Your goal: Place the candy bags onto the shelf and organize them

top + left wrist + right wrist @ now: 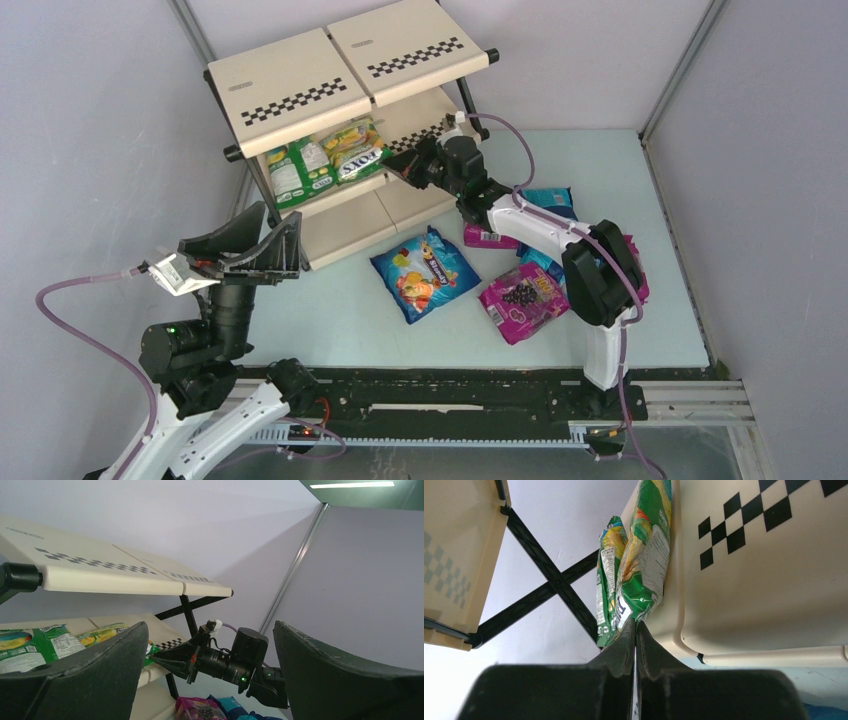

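Right tool (635, 626) pressed closed, tips meeting corner of green candy bag (644, 570) on shelf (764, 580) middle tier.

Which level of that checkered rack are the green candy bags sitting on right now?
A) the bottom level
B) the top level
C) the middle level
C: both green candy bags lie on the middle level of the shelf, just beneath its top panel.

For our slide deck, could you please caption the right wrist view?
Right gripper, closed, at the lower corner of a green-yellow candy bag lying on the shelf beside a second bag.
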